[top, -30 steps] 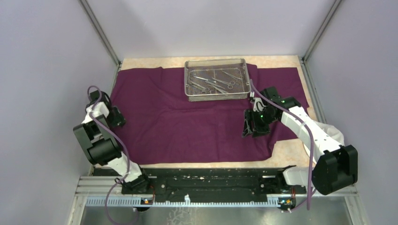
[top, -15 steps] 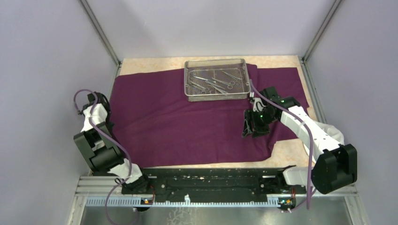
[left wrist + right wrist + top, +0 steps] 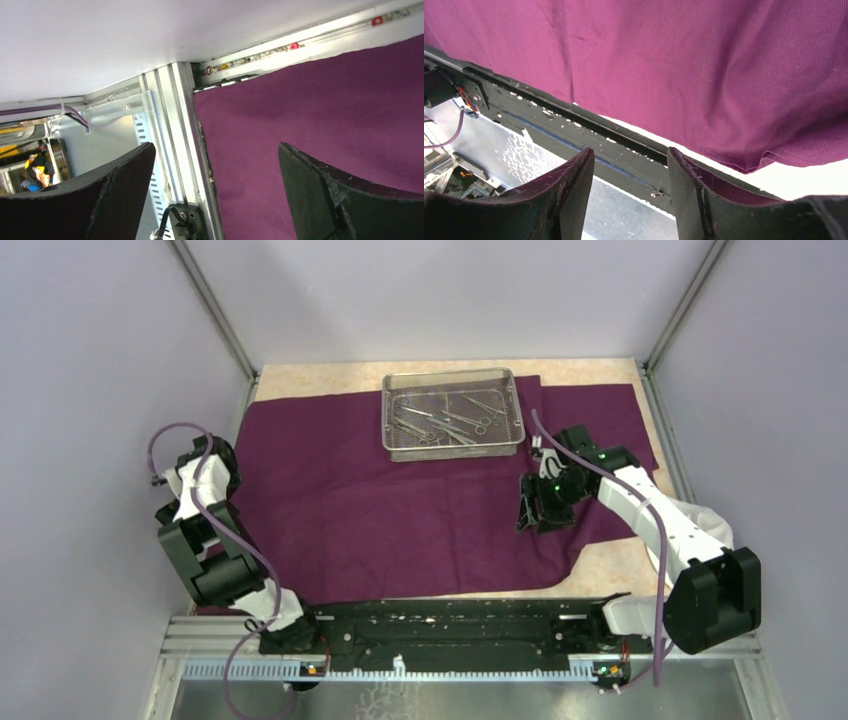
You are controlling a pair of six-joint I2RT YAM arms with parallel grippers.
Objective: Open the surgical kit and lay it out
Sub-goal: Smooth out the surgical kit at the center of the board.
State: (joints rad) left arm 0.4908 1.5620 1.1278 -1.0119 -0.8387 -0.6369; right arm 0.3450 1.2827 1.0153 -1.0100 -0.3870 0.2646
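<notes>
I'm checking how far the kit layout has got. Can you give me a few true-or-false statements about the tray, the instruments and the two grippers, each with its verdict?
1. The wire-mesh tray sits on the purple cloth, toward the far side of the table. True.
2. The steel instruments are spread out on the cloth. False: they all lie inside the tray.
3. The left gripper is open and holds nothing. True.
4. The right gripper is clamped on the tray's rim. False: its jaws stand apart with nothing between them, over the near right part of the cloth and apart from the tray.
</notes>
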